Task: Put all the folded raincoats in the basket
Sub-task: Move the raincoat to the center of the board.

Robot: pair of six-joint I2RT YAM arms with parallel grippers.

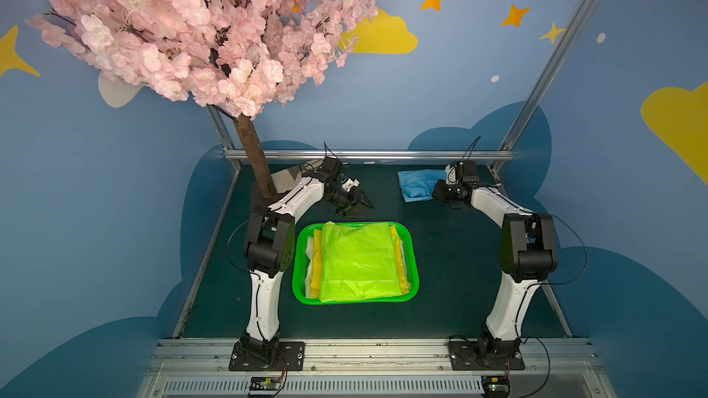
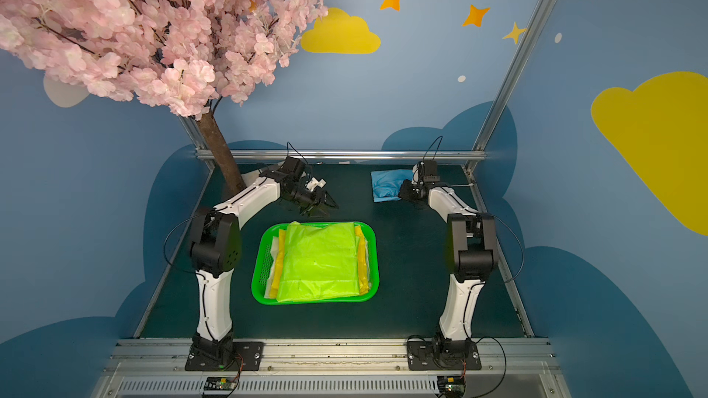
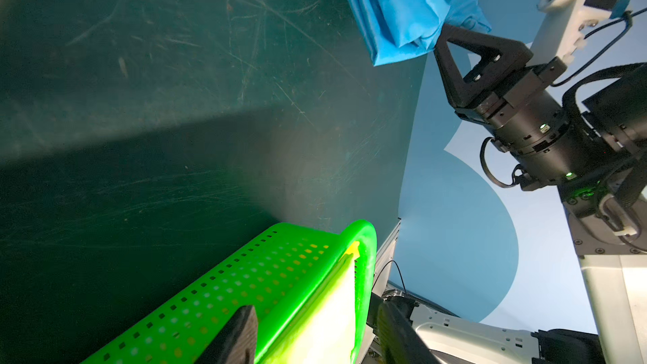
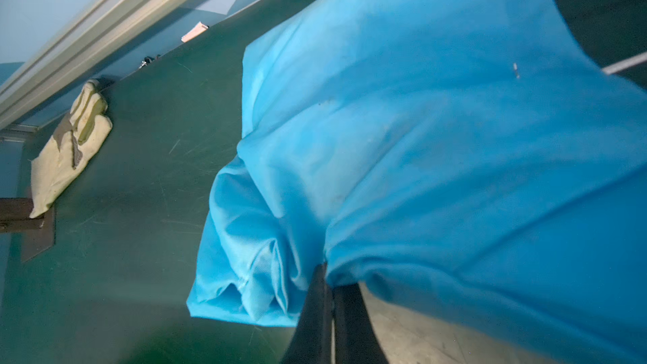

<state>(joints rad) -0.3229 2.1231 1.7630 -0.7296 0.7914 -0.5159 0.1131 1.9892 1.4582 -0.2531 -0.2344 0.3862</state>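
Glossy plastic basket (image 3: pixel 245 285), scratched matt tabletop (image 3: pixel 140 99), blue fabric raincoat (image 4: pixel 420 134)

The left end effector (image 1: pixel 356 205) hovers low with jaws partly apart, while the right end effector (image 1: pixel 436 192), reached far forward, is pinched shut on the blue raincoat (image 1: pixel 415 184).

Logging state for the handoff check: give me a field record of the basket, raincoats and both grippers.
basket: centre of table, lime raincoat folded on top inside
blue raincoat: far right of table, outside basket
right gripper: shut on blue raincoat's edge
left gripper: open, empty, by basket's far rim
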